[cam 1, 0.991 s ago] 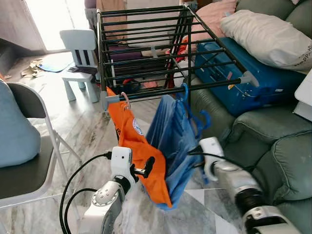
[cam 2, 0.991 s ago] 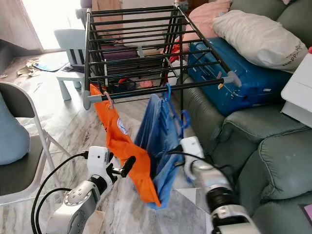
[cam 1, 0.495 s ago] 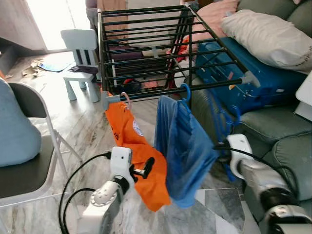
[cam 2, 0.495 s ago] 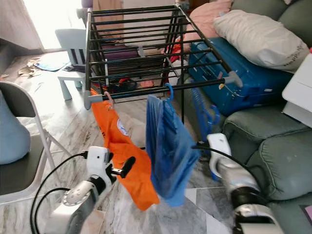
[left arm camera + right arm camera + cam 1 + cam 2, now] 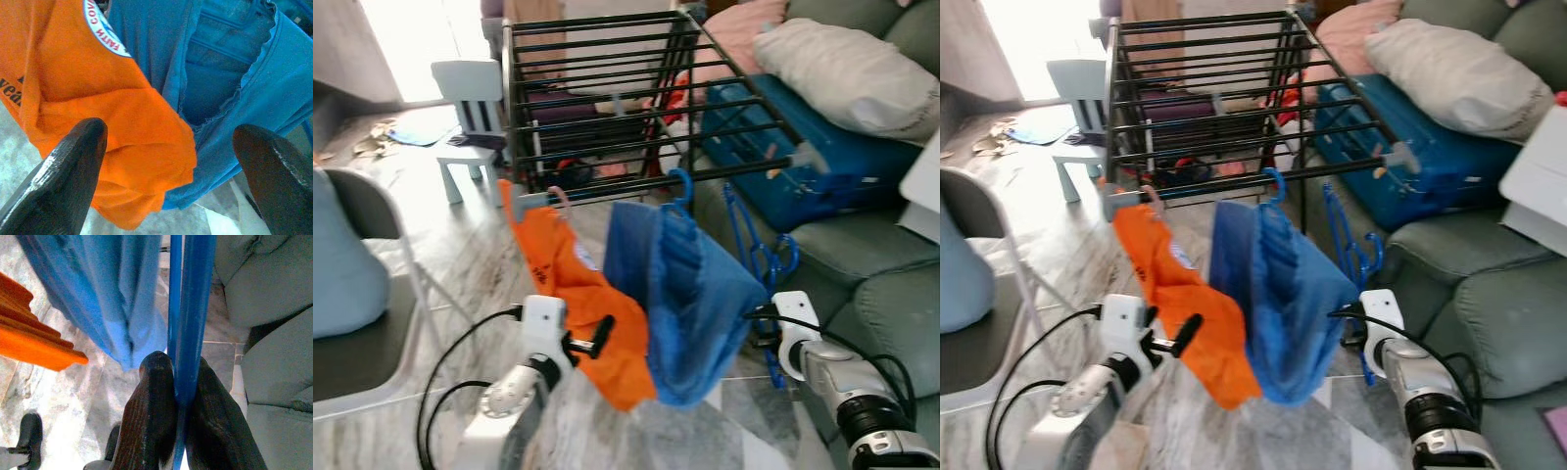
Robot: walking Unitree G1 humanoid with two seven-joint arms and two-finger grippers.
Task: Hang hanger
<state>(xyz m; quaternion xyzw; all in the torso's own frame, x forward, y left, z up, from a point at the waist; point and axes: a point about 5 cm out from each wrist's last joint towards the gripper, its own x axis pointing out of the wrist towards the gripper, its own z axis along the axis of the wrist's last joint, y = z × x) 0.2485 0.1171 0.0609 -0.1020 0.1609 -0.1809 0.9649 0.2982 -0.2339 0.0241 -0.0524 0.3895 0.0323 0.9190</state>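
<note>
**Blue hanger pinched low, away from the rack**

While the right gripper sits low beside the green sofa, its two black fingers are clenched on the bar of an empty blue hanger, which stands upright with its hook near the rack but not on a rail. On the front rail of the black drying rack hang a blue garment on its own blue hook and, just beside it, an orange shirt. Facing that orange cloth, the left gripper holds nothing, its fingers spread wide apart. A blue suitcase lies on the sofa behind.
</note>
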